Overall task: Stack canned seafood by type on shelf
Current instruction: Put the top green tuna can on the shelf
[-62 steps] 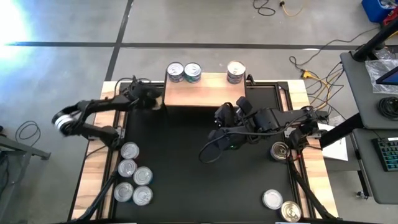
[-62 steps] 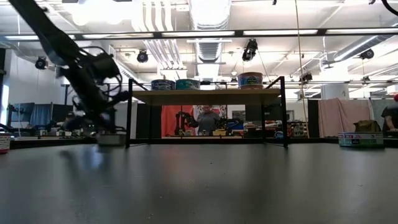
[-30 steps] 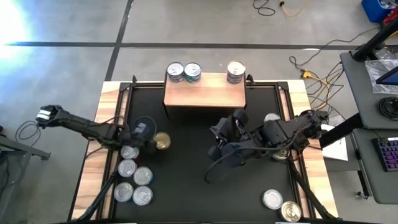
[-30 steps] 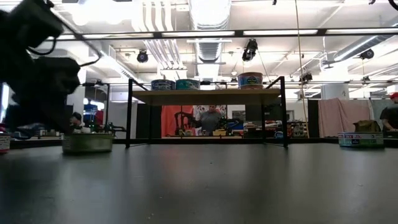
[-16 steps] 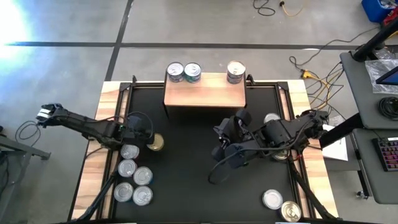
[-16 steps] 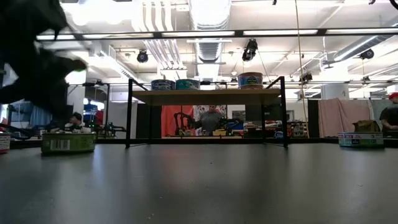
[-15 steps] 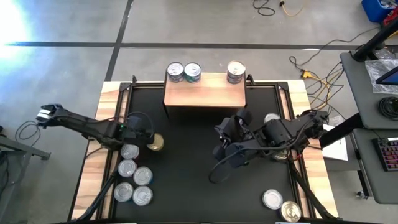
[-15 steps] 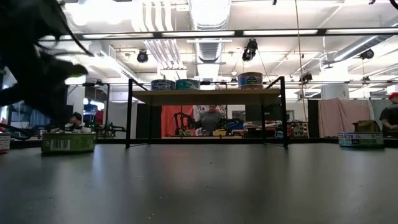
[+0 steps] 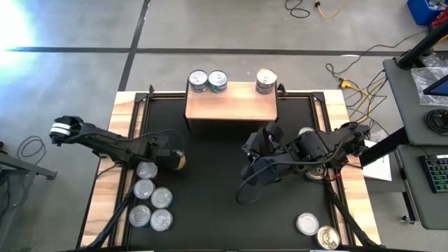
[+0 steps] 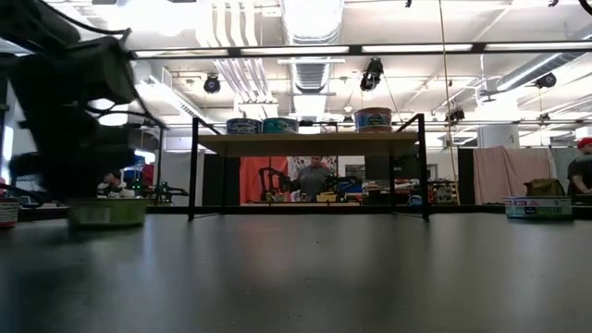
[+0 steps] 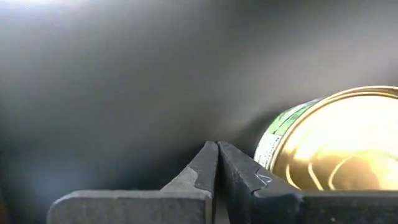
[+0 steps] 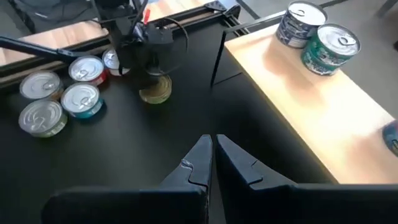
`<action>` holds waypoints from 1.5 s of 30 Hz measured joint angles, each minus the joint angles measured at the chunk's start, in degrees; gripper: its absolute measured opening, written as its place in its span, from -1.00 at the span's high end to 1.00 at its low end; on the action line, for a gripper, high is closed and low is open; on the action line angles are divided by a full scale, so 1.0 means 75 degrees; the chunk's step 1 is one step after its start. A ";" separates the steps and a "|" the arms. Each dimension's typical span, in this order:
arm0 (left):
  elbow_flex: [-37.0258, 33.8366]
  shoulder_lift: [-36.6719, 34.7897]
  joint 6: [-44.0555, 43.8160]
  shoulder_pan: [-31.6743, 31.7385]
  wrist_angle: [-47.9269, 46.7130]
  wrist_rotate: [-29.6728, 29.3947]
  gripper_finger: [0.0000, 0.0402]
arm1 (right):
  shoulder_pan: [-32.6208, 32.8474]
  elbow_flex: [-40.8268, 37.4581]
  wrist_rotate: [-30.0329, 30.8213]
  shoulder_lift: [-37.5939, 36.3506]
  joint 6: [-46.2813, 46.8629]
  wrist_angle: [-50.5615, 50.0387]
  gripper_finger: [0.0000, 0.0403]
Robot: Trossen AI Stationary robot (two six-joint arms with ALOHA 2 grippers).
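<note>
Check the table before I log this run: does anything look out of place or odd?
One gold-topped tin sits alone on the black mat, apart from the cluster of tins, beside the shut left end effector, not gripped. Nothing looks spilled or tipped.

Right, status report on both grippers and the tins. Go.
Left gripper shut, empty, beside the gold-topped tin on the mat. Right gripper shut, empty, mid-mat. Three tins on the shelf. Nothing blocking.

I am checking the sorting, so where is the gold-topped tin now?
In the high view the gold-topped tin sits on the black mat, left side, beside the shut left gripper, just above the cluster of silver tins.
</note>
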 joint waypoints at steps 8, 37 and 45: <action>0.1638 0.1968 0.3652 -0.0321 0.3369 -0.0187 1.00 | -0.0153 0.0000 0.0577 0.0034 -0.0228 -0.0226 0.94; 0.2075 0.3131 0.2467 -0.3224 0.1017 -0.1005 1.00 | -0.1131 -0.5700 -0.1939 0.0058 0.4912 -0.1092 0.94; 0.2201 0.3155 0.2405 -0.3227 0.0934 -0.1055 1.00 | -0.1656 -0.7258 -0.2633 0.0058 0.5567 -0.0382 0.94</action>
